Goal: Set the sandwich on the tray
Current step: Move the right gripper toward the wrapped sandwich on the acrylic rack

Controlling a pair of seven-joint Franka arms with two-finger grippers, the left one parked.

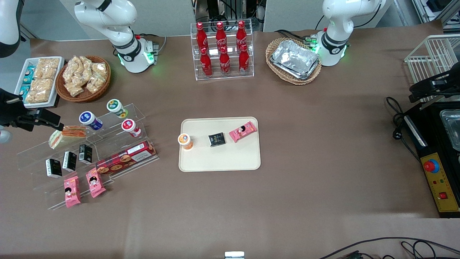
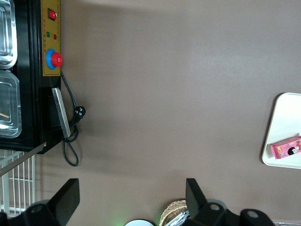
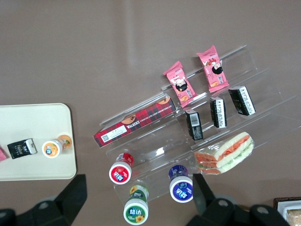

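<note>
Brown table [image 1: 287,201] is carrying a tray [image 1: 219,162] holding a cup, black packet, pink packet. Sandwich [image 1: 66,136] is sitting on the clear rack [image 1: 118,147], well apart from the tray. Gripper [image 1: 54,122] is hovering open high above the sandwich.

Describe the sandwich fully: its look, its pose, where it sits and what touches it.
The sandwich is a clear-wrapped wedge of pale bread with red, orange and green filling layers showing along its cut face. It lies on its side on a step of the clear acrylic stand, beside the blue-lidded cup and above the row of small black cartons. The gripper hovers open high above it, not gripping it. It is not yet on the tray.
</note>
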